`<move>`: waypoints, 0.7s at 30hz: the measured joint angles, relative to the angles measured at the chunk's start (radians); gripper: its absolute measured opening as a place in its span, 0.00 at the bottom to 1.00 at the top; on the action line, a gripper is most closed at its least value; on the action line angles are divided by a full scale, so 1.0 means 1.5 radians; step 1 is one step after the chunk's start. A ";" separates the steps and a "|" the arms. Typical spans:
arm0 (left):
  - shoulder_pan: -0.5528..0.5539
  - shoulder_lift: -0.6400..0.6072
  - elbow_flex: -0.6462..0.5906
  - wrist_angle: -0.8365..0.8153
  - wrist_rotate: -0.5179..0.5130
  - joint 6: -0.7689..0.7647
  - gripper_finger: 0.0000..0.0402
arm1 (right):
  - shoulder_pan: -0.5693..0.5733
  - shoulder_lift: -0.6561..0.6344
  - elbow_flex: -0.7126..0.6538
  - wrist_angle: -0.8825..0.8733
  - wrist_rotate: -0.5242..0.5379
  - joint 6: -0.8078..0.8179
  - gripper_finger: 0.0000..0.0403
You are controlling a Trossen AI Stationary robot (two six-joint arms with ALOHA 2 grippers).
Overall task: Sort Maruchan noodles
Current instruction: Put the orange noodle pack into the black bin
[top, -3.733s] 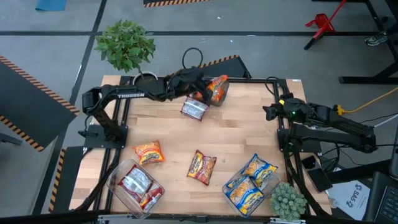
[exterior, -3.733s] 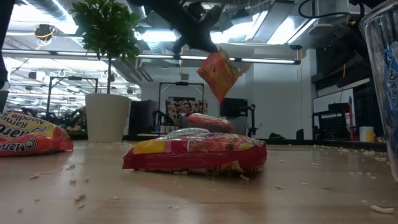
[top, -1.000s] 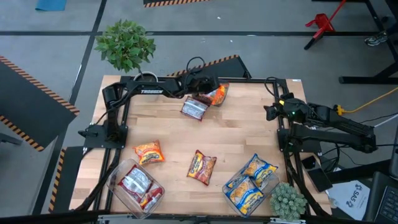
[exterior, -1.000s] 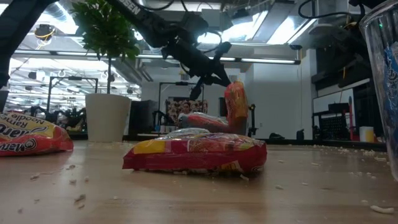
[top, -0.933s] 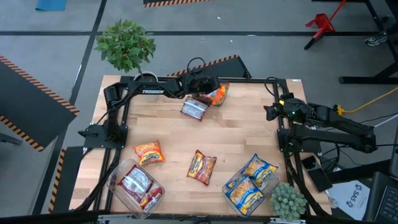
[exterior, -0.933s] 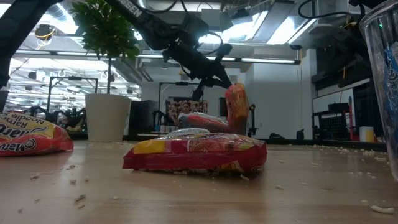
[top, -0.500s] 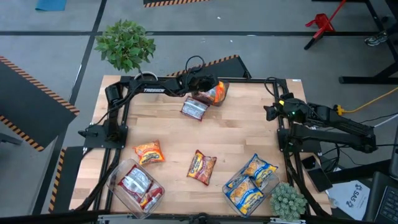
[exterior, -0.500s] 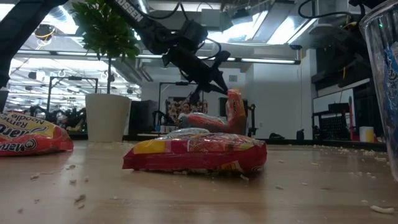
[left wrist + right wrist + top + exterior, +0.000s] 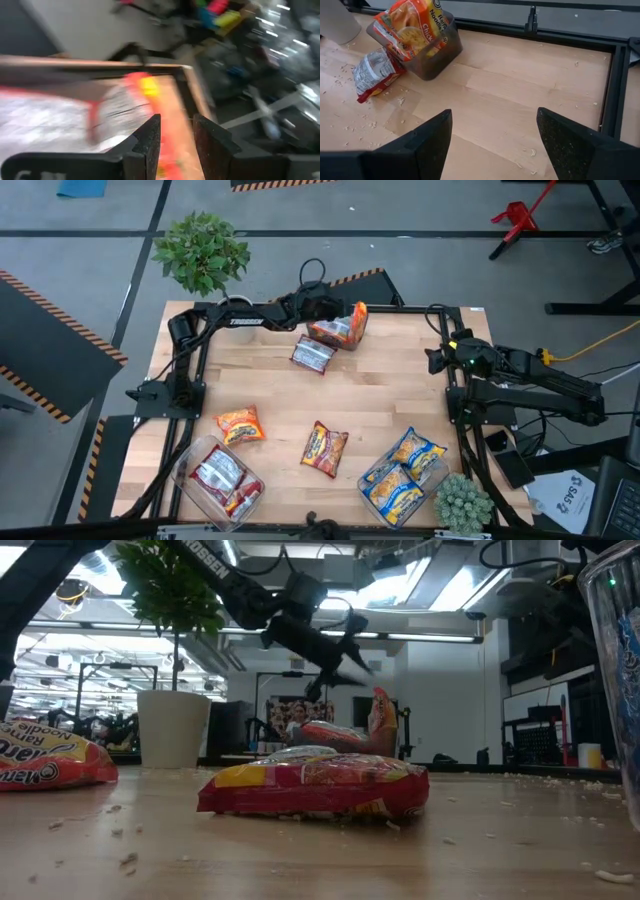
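Note:
An orange noodle packet [image 9: 345,327] stands on edge in a clear bin [image 9: 437,60] at the table's far edge, leaning against its wall [image 9: 412,25]. My left gripper [image 9: 322,308] hangs just above and to the left of it, open with a narrow gap and holding nothing [image 9: 176,120]. In the low view the gripper [image 9: 352,652] is clear of the packet's top [image 9: 378,700]. A silver-and-red packet [image 9: 312,356] lies flat beside the bin. My right gripper [image 9: 432,360] waits at the right edge, open wide [image 9: 494,111].
Two orange packets [image 9: 238,424] [image 9: 325,448] lie flat on the near half of the table. A near-left bin [image 9: 185,465] holds silver-and-red packets; a near-right bin [image 9: 440,470] holds blue-and-yellow ones. A leafy plant [image 9: 203,250] and a succulent [image 9: 462,505] stand at the corners.
My left gripper set the orange packet down into the far bin and let go of it. The packet has dropped a little and now stands on its own in the bin.

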 joint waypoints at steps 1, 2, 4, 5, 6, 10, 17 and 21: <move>0.003 0.000 0.000 0.026 0.031 0.011 0.27 | 0.000 0.000 0.000 0.000 -0.004 0.000 0.70; 0.005 0.000 0.000 0.053 0.066 0.023 0.27 | 0.000 0.000 0.000 0.000 -0.005 0.000 0.70; 0.006 -0.001 0.000 0.111 0.134 0.032 0.27 | 0.000 0.000 0.000 0.000 -0.008 -0.001 0.70; 0.006 -0.006 0.000 0.130 0.162 0.033 0.27 | 0.000 0.000 0.000 0.000 -0.008 -0.003 0.70; 0.005 -0.013 0.000 0.147 0.178 0.036 0.27 | 0.000 0.000 0.000 0.000 -0.008 -0.004 0.70; -0.008 -0.049 0.000 0.164 0.201 0.091 0.27 | 0.000 0.000 0.000 0.001 -0.008 -0.012 0.70; -0.067 -0.131 0.001 0.166 0.293 0.156 0.27 | 0.000 0.000 0.000 0.001 -0.008 -0.012 0.70; -0.130 -0.176 0.001 0.156 0.321 0.164 0.27 | 0.000 0.000 0.000 0.001 -0.008 -0.012 0.70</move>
